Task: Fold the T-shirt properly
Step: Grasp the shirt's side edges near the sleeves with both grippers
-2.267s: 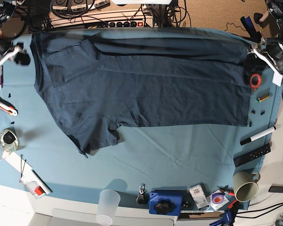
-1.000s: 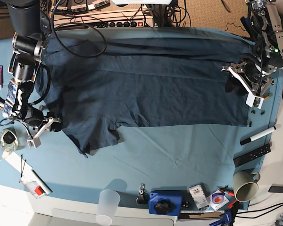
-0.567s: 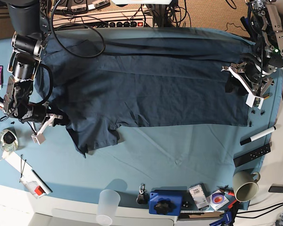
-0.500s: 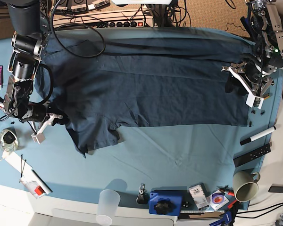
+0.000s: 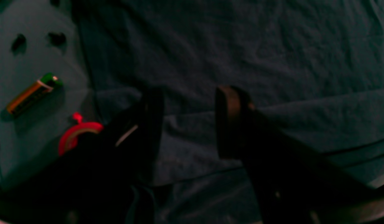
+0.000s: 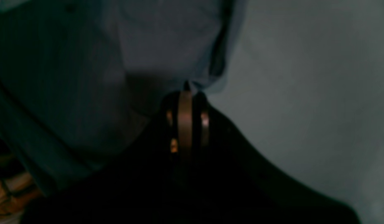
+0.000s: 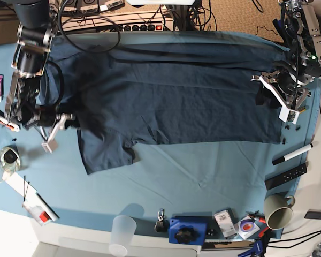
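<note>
1. Gripping the shirt (image 7: 171, 96) with my right gripper (image 6: 186, 93): its jaws are pinched together on a thin fold at the sleeve edge, near the bench's left edge in the base view.
2. My left gripper (image 5: 188, 121) hangs over the hem end with its jaws spread apart and nothing between them; cloth lies under both fingers (image 5: 153, 118).
3. The shirt lies spread flat along the bench's far edge, on the teal cloth (image 7: 203, 176), collar end toward my right arm, hem toward my left, by the red tape roll (image 5: 76, 137) and the battery (image 5: 31, 93).
4. I judge it light, limp and soft. It will sag and drag wherever I don't support it, and 1 layer can slip off another.
5. Best holds, I think, are seams and corners: sleeve hem, shoulder, bottom corners, pinching all the layers I mean to move together.
6. Lifting too little risks snagging the teal cloth beneath.
</note>
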Available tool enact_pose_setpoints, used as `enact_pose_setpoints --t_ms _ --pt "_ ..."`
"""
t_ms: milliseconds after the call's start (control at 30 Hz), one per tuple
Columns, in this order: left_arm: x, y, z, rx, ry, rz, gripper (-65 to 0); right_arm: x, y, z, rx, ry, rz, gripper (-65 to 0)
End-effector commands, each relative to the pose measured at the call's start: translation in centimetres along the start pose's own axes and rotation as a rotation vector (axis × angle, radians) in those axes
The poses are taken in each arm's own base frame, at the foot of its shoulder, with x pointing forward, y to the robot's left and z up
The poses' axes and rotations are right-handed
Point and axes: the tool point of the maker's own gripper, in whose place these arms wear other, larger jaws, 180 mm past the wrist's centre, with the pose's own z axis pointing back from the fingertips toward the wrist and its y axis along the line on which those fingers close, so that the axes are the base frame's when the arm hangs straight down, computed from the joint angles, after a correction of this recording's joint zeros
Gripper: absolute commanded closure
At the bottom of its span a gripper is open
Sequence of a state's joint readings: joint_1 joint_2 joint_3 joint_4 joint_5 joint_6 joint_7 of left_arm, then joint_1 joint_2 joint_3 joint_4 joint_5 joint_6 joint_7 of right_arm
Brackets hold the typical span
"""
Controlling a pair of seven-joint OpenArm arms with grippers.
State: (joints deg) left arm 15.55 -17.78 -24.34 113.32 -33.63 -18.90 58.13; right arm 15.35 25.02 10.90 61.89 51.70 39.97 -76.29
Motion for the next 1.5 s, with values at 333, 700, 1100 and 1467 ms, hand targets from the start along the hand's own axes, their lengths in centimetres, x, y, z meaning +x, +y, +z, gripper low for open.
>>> enact_pose_setpoints --t_ms 333,700,1100,1467 --pt "1.3 0.2 0.4 0.002 -0.043 -0.016 -27.5 -1.6 3.8 2.8 -0.083 0.021 0.267 0.0" --pt "1.3 0.2 0.4 0.002 -0.042 -0.016 -27.5 -2.1 3.3 3.2 -0.112 0.058 0.273 -18.9" --pt "1.3 0.1 0.4 0.0 -0.045 -0.019 -27.5 4.9 1.3 9.5 -0.199 -0.251 0.239 -18.8" --pt "1.5 0.1 0.4 0.0 -0.058 -0.019 -27.5 6.3 -2.5 8.6 -0.268 -0.304 0.151 -19.0"
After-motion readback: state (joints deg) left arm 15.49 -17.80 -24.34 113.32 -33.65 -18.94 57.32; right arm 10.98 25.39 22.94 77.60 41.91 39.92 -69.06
